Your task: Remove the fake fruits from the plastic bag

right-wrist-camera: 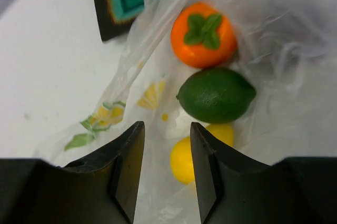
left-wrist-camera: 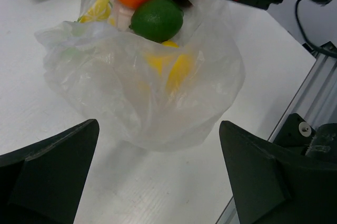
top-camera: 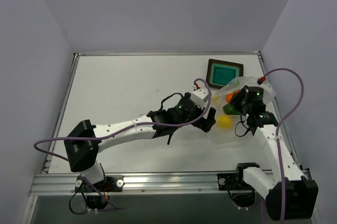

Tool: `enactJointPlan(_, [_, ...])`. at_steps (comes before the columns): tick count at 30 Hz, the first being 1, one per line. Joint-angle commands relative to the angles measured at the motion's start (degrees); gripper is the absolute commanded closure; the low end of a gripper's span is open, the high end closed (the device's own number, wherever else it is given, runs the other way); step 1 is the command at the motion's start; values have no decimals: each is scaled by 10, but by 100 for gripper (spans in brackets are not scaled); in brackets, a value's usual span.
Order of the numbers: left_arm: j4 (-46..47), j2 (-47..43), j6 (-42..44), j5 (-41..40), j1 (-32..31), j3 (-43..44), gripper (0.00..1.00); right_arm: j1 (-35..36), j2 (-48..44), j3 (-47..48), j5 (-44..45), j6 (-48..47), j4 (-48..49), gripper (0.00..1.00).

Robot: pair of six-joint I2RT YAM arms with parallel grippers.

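Observation:
The clear plastic bag [top-camera: 236,83] lies at the right of the table with its mouth open. Inside it I see an orange fruit with a green stem [right-wrist-camera: 202,34], a green fruit [right-wrist-camera: 217,94] and a yellow lemon [right-wrist-camera: 184,161]. No dark red fruit shows clearly. My right gripper [right-wrist-camera: 164,129] hovers over the bag's mouth, its jaws a narrow gap apart, above the printed film beside the lemon. My left gripper [left-wrist-camera: 159,126] is wide open and empty, well above the table at the bag's [left-wrist-camera: 131,98] closed end. The lemon [left-wrist-camera: 171,69] shows through the film there.
A dark square tray with a teal inside [top-camera: 225,72] stands just behind the bag and shows in the right wrist view [right-wrist-camera: 118,3]. The table's right edge and metal rail [left-wrist-camera: 316,92] run close beside the bag. Both arms crowd the bag.

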Motion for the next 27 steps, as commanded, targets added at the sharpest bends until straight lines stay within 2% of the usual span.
enactJointPlan(1, [25,24,11,8,4,43,3,58,77,8,8,-34,-1,64])
enactJointPlan(5, [29,55,21,11,5,44,3,92,110,4,33,-33,13,59])
enactJointPlan(7, [43,63,25,13,5,39,7,96,118,-7,40,-27,15,52])
enactJointPlan(10, [56,86,27,13,6,23,29,113,118,-30,60,-19,14,38])
enactJointPlan(11, [67,88,27,13,6,18,51,122,116,-37,71,-18,14,31])
enactJointPlan(14, [95,92,27,13,6,-11,82,127,101,-63,96,-10,8,20])
enactJointPlan(16, [106,93,25,13,6,-24,91,128,94,-80,102,-7,6,14])
enactJointPlan(18, [119,93,24,13,6,-35,97,128,96,-85,94,0,2,13])
enactJointPlan(23, [155,92,19,13,5,-65,98,130,98,-98,109,26,1,14])
enactJointPlan(27, [172,95,17,13,5,-82,98,131,138,-96,103,24,14,14])
